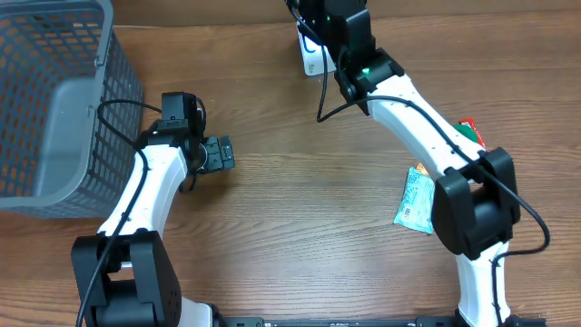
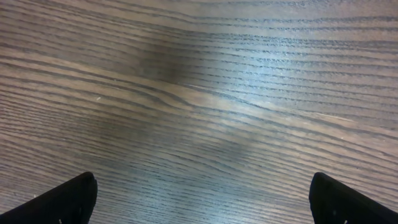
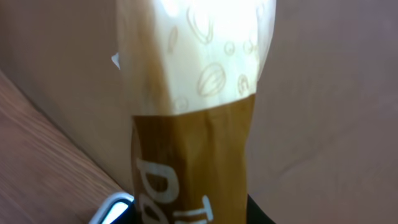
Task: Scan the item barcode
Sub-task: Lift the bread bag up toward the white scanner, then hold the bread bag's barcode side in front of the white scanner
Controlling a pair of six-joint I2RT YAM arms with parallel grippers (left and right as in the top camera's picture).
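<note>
— Where was the packet [image 3: 193, 124]?
— Top centre of the overhead view, clamped in the right gripper [image 3: 199, 218]. The left gripper [image 2: 202, 202] hung wide apart, empty, above the table [image 2: 199, 93].
— Which step?
— Presenting it for the scan, I'd judge. No barcode showed, so next it needed turning.

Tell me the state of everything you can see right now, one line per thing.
left pincer, open, holding nothing, over bare table
right pincer, shut on the snack packet
snack packet, gripped at its brown end, cream end sticking out past the fingers
basket, upright, nothing visible inside
teal packet, lying flat, untouched
red and green packet, mostly hidden behind the right arm
</note>
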